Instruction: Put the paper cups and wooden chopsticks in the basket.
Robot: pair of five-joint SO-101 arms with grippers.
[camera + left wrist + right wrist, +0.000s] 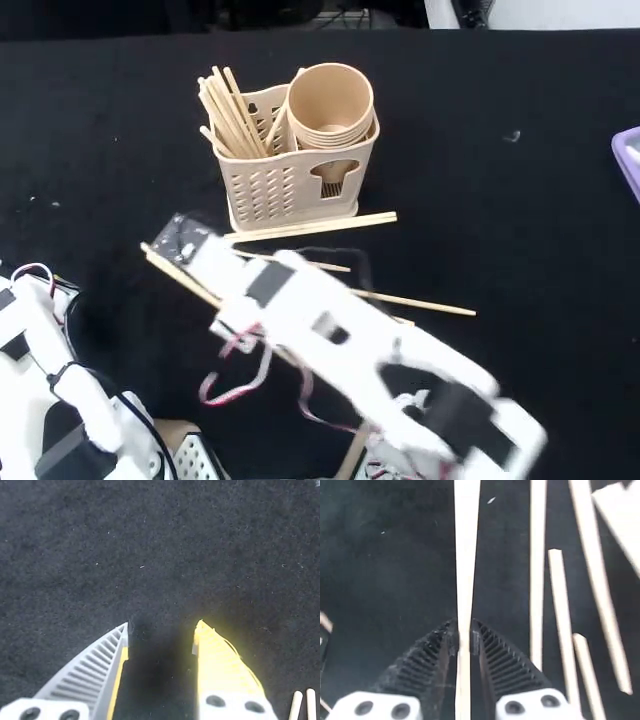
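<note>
Chopstick [465, 555] nipped between right fingers [435, 660] — loose sticks [538, 570] just beside.

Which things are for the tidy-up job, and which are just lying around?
For the job: basket, paper cups stacked inside it, chopsticks standing in it, loose chopsticks on the table, one chopstick pinched by the right end effector.
Just lying about: purple thing at the high view's edge.

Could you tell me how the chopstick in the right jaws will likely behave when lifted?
The chopstick looks like thin, straight wood, so it is probably stiff and light. Much of it sticks out past the right gripper, so it may pivot in the jaws. Its narrow taper might slip.
</note>
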